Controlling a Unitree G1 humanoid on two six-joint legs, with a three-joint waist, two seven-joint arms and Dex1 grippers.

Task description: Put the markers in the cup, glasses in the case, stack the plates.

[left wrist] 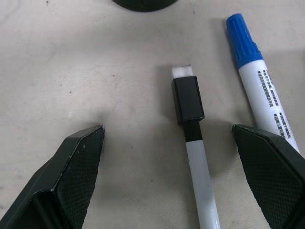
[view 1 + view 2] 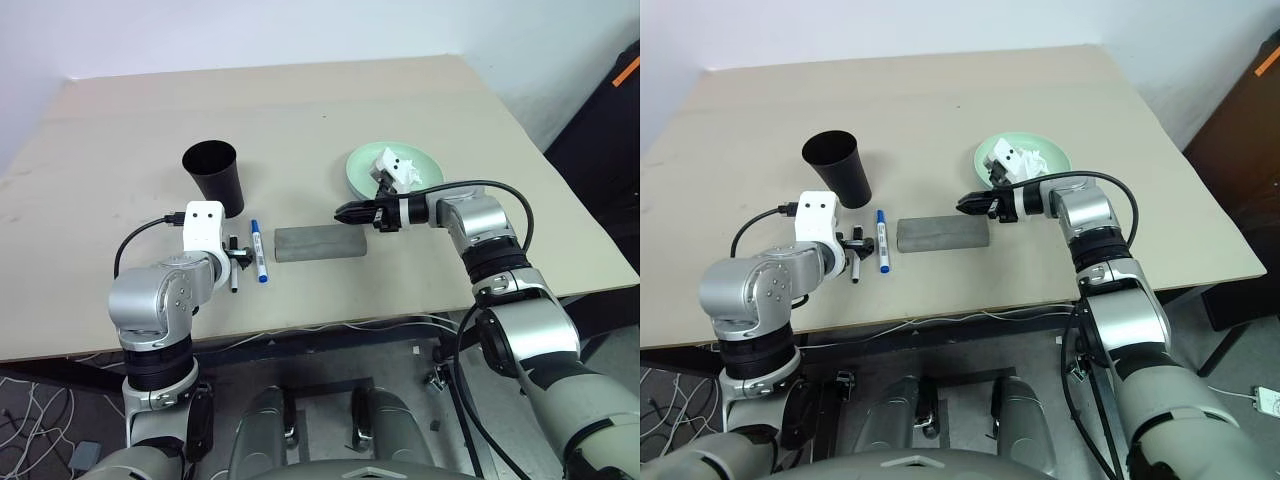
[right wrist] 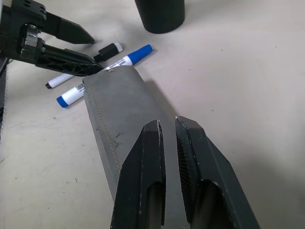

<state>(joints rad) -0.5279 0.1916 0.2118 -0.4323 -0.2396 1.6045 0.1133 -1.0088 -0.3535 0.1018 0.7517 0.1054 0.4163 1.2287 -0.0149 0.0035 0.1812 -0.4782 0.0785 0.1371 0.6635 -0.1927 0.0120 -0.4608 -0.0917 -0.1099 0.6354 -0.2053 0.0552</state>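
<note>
Straddled dark-ended marker (image 1: 195, 143) with spread left gripper (image 1: 183, 171), apparently to pinch it; blue marker (image 1: 259, 81) just outside one finger. Right gripper (image 3: 169, 143) clenched, empty, over case (image 3: 119, 109).

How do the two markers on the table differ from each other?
The blue marker has a round blue cap and printed text on its barrel; the black marker has a square black cap with a white tip and a plain barrel. The black marker looks slimmer. It lies between the fingers of the open left gripper, while the blue marker lies by one finger's outer side. Both have white barrels and lie flat, side by side.
</note>
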